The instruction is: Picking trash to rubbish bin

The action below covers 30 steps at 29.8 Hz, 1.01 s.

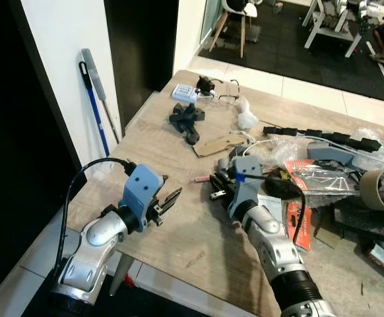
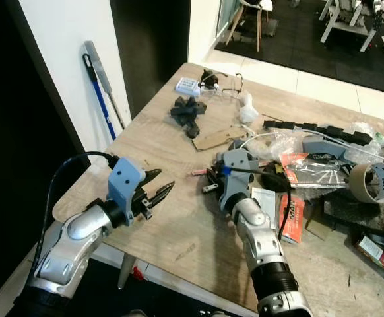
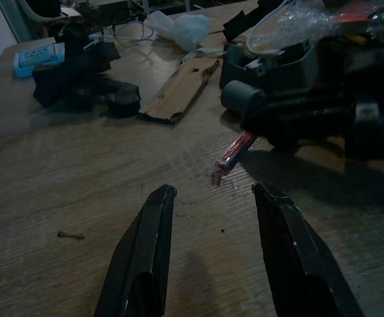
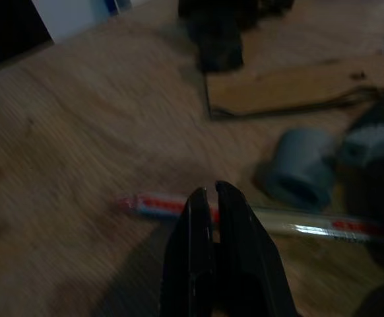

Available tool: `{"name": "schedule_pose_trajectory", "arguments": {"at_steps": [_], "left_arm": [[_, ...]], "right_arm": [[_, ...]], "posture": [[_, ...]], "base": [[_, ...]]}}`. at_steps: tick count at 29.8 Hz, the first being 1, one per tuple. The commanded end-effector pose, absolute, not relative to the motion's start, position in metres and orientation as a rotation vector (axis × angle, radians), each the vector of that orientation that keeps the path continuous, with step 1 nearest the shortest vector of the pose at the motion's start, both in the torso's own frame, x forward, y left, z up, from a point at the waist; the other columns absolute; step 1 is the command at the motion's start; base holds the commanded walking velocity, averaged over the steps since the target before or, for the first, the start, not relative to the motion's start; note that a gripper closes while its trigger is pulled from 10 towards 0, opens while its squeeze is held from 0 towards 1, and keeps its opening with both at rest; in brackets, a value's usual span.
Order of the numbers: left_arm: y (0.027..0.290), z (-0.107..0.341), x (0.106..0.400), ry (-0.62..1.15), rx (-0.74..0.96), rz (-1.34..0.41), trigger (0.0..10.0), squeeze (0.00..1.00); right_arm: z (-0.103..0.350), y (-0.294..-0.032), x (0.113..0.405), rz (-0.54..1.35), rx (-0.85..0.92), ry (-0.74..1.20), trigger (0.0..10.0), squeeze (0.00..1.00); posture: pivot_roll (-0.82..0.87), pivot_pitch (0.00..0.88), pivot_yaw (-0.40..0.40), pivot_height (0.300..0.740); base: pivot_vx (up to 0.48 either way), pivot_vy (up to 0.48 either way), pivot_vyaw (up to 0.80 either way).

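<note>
- A thin red-and-white wrapper (image 4: pixel 162 205), stick-shaped, lies flat on the wooden counter (image 1: pixel 179 218) near its middle, pink tip pointing toward the robot's left.
- The right hand (image 4: pixel 208 198) sits directly over the wrapper, its two black fingers nearly together; whether they pinch the wrapper cannot be told.
- The left hand (image 3: pixel 212 198) hovers low over the counter, fingers spread apart and holding nothing, aimed at the wrapper's tip.
- A torn cardboard piece (image 1: pixel 217 144) lies just beyond.
- A tape roll (image 1: pixel 381 189) sits among clutter at the right.
</note>
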<state>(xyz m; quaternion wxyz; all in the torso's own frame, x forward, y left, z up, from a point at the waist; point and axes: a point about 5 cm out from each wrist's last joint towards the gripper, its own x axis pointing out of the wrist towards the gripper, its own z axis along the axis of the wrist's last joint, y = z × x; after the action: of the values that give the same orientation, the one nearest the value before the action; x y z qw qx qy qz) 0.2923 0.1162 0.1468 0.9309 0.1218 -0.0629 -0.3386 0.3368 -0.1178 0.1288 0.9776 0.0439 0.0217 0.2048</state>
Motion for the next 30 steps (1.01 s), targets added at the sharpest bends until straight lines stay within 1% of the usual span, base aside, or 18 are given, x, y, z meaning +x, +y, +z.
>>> {"name": "schedule_pose_trajectory", "arguments": {"at_steps": [1,13,15,16,17,18,19,22,23,25,26,30], "left_arm": [[0.119,0.142,0.291,-0.104,0.265,-0.701,10.0,0.0],[0.123,0.145,0.293,-0.111,0.245,-0.684,10.0,0.0],[0.124,0.146,0.293,-0.116,0.231,-0.678,10.0,0.0],[0.124,0.147,0.294,-0.117,0.223,-0.677,10.0,0.0],[0.124,0.147,0.294,-0.117,0.223,-0.677,10.0,0.0],[0.124,0.147,0.294,-0.118,0.215,-0.677,10.0,0.0],[0.123,0.147,0.294,-0.119,0.211,-0.676,10.0,0.0],[0.123,0.148,0.294,-0.12,0.208,-0.676,10.0,0.0],[0.124,0.148,0.294,-0.122,0.201,-0.673,10.0,0.0],[0.125,0.149,0.294,-0.124,0.192,-0.666,10.0,0.0],[0.126,0.149,0.293,-0.125,0.187,-0.662,10.0,0.0],[0.127,0.15,0.293,-0.127,0.183,-0.657,10.0,0.0]], "right_arm": [[0.143,-0.117,0.336,0.432,0.127,-0.003,0.0,0.0],[0.179,-0.109,0.334,0.49,0.105,-0.114,0.0,0.0],[0.195,-0.106,0.333,0.507,0.153,-0.153,0.0,0.0],[0.202,-0.106,0.333,0.509,0.224,-0.16,0.0,0.0],[0.202,-0.106,0.333,0.509,0.224,-0.16,0.0,0.0],[0.208,-0.106,0.333,0.503,0.305,-0.166,0.0,0.0],[0.212,-0.109,0.335,0.482,0.39,-0.168,0.0,0.0],[0.214,-0.112,0.336,0.468,0.442,-0.168,0.0,0.0],[0.218,-0.116,0.337,0.447,0.518,-0.173,0.0,0.0],[0.225,-0.123,0.337,0.43,0.615,-0.192,0.0,0.0],[0.229,-0.126,0.337,0.426,0.645,-0.205,0.0,0.0],[0.233,-0.128,0.336,0.425,0.632,-0.223,0.0,0.0]], "posture": [[-0.04,0.155,-0.054,0.74],[-0.04,0.164,-0.051,0.74],[-0.04,0.164,-0.049,0.74],[-0.04,0.164,-0.049,0.74],[-0.04,0.164,-0.049,0.74],[-0.04,0.164,-0.049,0.74],[-0.04,0.165,-0.05,0.74],[-0.04,0.167,-0.051,0.74],[-0.04,0.168,-0.052,0.74],[-0.04,0.168,-0.052,0.74],[-0.04,0.168,-0.052,0.74],[-0.04,0.168,-0.049,0.74]], "base": [[0.0,0.0,0.0],[0.0,0.0,0.0],[0.0,0.0,0.0],[0.0,0.0,0.0],[0.0,0.0,0.0],[0.0,0.0,0.0],[0.0,0.0,0.0],[0.0,0.0,0.0],[0.0,0.0,0.0],[0.0,0.0,0.0],[0.0,0.0,0.0],[0.0,0.0,0.0]]}}
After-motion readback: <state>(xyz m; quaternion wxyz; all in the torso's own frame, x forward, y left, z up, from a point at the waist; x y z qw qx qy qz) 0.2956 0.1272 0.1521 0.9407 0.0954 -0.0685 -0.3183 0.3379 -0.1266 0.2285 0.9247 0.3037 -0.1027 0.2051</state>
